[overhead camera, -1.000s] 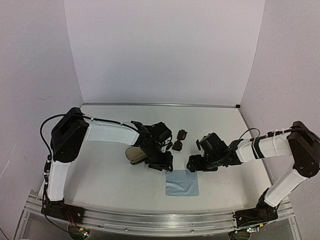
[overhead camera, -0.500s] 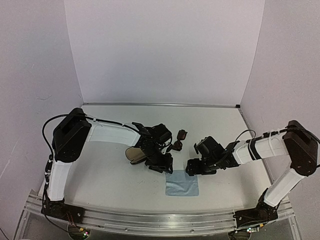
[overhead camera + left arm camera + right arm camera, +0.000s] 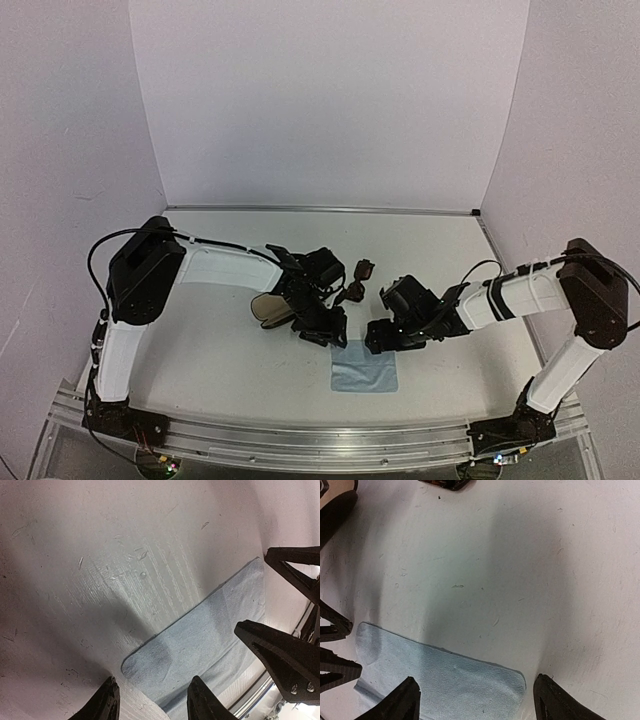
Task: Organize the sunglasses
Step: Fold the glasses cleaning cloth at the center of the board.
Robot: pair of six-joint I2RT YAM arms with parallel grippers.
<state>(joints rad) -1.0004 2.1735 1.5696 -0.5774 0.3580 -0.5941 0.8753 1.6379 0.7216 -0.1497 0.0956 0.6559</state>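
No legible text or markings

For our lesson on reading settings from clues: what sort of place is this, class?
Probably a robotics lab test cell: plain white backdrop panels, a left arm and right arm mounted on an aluminium rail, one small white table.

We log white counter (image 3: 220, 360), scuffed. Light blue cloth (image 3: 365, 368) flat near front edge. Sunglasses (image 3: 358, 282) behind cloth, apart. Black case (image 3: 268, 307) left, tan lining showing.
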